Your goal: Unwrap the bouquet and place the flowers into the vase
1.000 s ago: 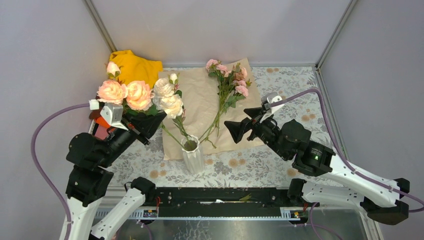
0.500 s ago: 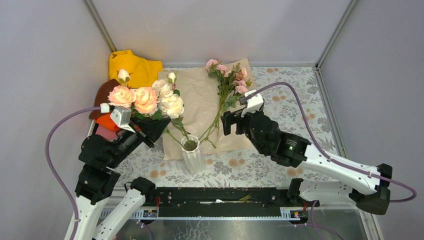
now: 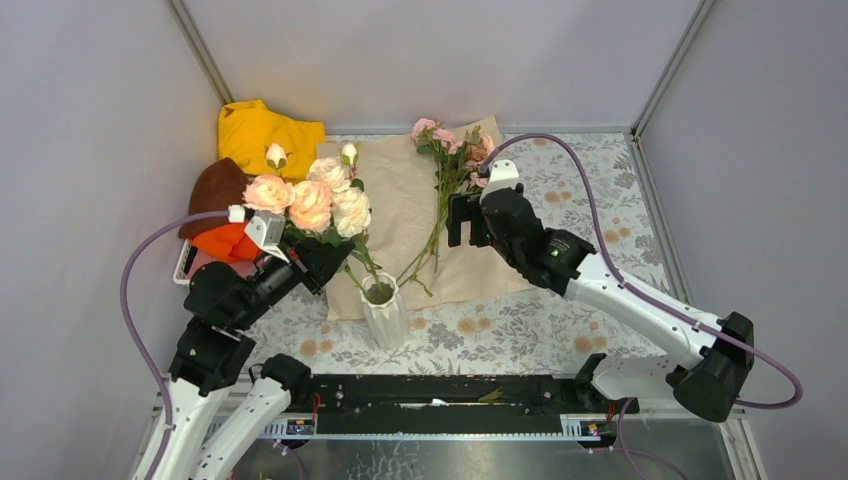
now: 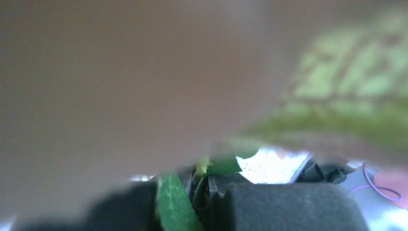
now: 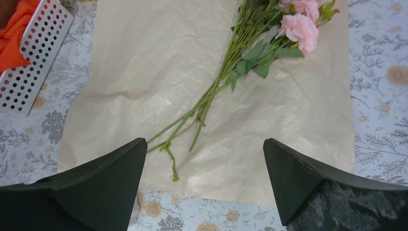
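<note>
Handling pink flowers (image 5: pixel 222 72): likely light, springy, thin stems; grasp mid-stem below leaves.
Left fingers (image 3: pixel 322 255): narrow, pinching roses (image 3: pixel 310 200), stems in vase (image 3: pixel 385 315).
Right fingers (image 5: pixel 204 144): wide, empty, above paper (image 5: pixel 120 72).

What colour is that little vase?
White, with vertical ribs; the vase shows best in the top external view.

White links (image 3: pixel 640 308), black joints (image 3: pixel 210 355) and jaws (one joint lit green), purple cables (image 3: pixel 124 290)
</note>
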### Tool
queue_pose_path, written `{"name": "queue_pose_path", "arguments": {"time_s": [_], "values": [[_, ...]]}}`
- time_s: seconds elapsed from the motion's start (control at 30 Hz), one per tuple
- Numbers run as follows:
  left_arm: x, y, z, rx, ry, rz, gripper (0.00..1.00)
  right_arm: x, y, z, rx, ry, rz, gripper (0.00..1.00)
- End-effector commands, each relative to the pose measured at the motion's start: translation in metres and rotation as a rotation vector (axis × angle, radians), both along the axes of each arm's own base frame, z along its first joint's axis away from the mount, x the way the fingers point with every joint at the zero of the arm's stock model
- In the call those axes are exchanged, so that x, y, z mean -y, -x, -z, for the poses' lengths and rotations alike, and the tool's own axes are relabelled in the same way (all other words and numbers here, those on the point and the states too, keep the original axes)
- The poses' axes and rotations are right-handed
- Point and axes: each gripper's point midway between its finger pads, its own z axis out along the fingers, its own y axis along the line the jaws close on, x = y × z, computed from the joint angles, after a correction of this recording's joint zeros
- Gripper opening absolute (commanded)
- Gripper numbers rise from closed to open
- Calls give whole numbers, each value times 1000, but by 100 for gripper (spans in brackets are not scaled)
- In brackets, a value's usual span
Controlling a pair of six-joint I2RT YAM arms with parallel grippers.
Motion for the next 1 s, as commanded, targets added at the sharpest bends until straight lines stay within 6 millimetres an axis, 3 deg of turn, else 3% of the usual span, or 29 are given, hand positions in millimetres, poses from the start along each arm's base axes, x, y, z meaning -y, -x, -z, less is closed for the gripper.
{"name": "queue_pose_path", "arguments": {"time_s": [0.0, 0.2, 0.33, 0.47, 0.63, 0.83, 0.97], "values": [[2, 5, -12, 54, 23, 24, 21, -10, -3, 7, -63, -85, -32, 100], [1, 9, -14, 67, 24, 30, 46, -5, -17, 33, -135, -83, 3, 100], [0, 14, -20, 87, 28, 39, 57, -3, -26, 58, -209, -88, 22, 100], [-3, 17, -23, 96, 17, 29, 61, -3, -36, 83, -270, -67, 35, 95], [-7, 19, -26, 103, 9, 10, 63, -16, -47, 115, -342, -48, 16, 79], [-11, 23, -30, 113, -5, 0, 66, -41, -60, 149, -433, -43, -22, 60], [-19, 20, -27, 104, -39, -47, 67, -58, -65, 172, -499, -48, -53, 54]]}}
